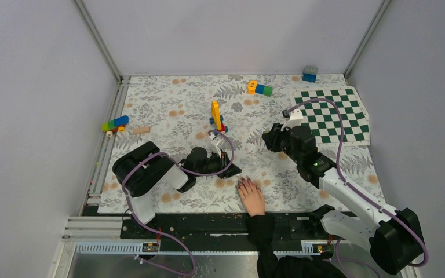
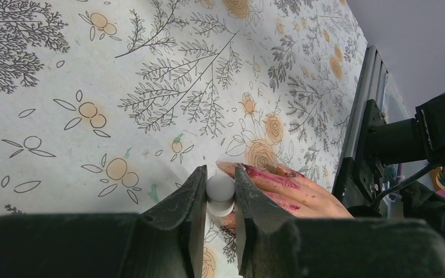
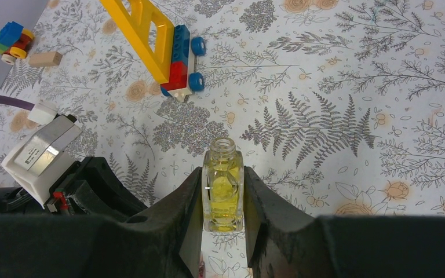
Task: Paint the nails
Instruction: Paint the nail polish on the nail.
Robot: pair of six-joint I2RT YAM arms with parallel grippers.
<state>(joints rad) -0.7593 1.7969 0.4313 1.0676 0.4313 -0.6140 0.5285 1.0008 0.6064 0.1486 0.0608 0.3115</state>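
Note:
A pale hand [image 1: 251, 198] with a black sleeve lies flat at the table's near edge, its dark purplish-red nails [image 1: 244, 183] pointing away. In the left wrist view, red smears run along the fingers of the hand [image 2: 301, 194]. My left gripper [image 2: 220, 171] is shut on a white round brush cap [image 2: 220, 194] just beside the fingertips; the brush tip is hidden. My right gripper [image 3: 223, 169] is shut on a small glass bottle [image 3: 223, 191] of yellow liquid with an open neck. It hangs over the mat, beyond the hand and to its right [image 1: 270, 139].
A yellow ladder toy truck [image 1: 216, 116] stands mid-table. A green chequered mat [image 1: 336, 113] lies at the back right, with loose bricks [image 1: 259, 88] nearby. More bricks [image 1: 115, 123] and a wooden block [image 1: 141, 130] sit left. A metal rail [image 2: 362, 116] runs along the near edge.

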